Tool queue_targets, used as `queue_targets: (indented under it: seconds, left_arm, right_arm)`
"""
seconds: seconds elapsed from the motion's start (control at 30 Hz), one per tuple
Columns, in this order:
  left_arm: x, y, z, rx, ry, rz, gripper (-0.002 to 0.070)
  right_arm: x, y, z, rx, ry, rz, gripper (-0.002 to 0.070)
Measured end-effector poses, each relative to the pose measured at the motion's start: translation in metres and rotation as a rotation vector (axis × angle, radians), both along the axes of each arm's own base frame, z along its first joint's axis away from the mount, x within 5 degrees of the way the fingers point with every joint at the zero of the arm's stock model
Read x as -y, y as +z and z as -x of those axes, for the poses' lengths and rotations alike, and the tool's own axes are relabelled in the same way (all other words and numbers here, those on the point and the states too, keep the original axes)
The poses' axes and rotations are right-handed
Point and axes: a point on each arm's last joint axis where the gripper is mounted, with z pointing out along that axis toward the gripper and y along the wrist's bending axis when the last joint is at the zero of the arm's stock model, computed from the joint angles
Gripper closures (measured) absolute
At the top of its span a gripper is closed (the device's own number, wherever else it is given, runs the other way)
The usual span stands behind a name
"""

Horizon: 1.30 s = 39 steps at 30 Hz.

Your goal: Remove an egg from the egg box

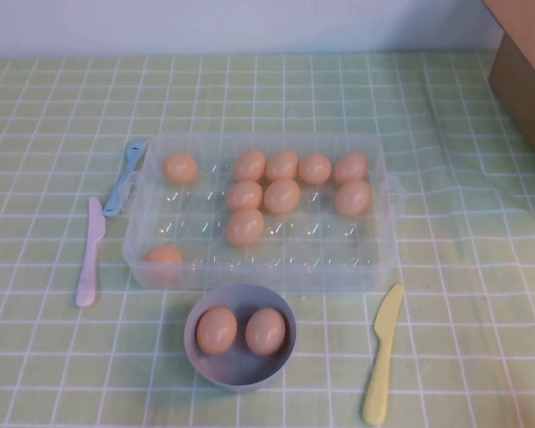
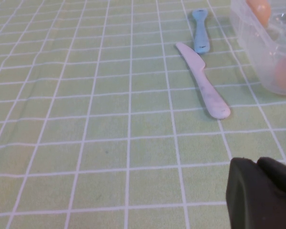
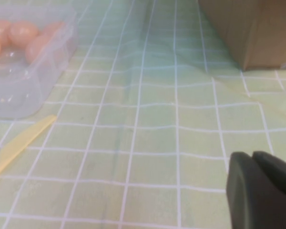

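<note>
The clear plastic egg box (image 1: 325,242) lies mid-table and holds several orange-tan eggs, one of them (image 1: 244,227) at the front of the cluster. The box's corner shows in the left wrist view (image 2: 271,52) and in the right wrist view (image 3: 19,90), with eggs (image 3: 21,32) inside. Neither arm shows in the high view. My left gripper (image 2: 255,162) is shut and empty over the cloth, left of the box. My right gripper (image 3: 251,155) is shut and empty over the cloth, right of the box.
A grey-blue bowl (image 1: 241,376) with two eggs stands in front of the box. A pink knife (image 1: 89,254) and a blue utensil (image 1: 125,176) lie left of the box, and a yellow knife (image 1: 382,357) lies at the front right. A cardboard box (image 1: 526,71) stands at the back right.
</note>
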Motion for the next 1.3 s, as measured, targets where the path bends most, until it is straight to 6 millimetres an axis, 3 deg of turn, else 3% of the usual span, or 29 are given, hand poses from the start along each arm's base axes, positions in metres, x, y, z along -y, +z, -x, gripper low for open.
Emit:
queue_targets:
  seconds: [1.3]
  left_arm:
    - [0.0,0.0,0.0,0.0,0.0,0.0,0.0675]
  right_arm:
    - [-0.0005,-0.0031,0.001,-0.035,0.006,0.002,0.0694]
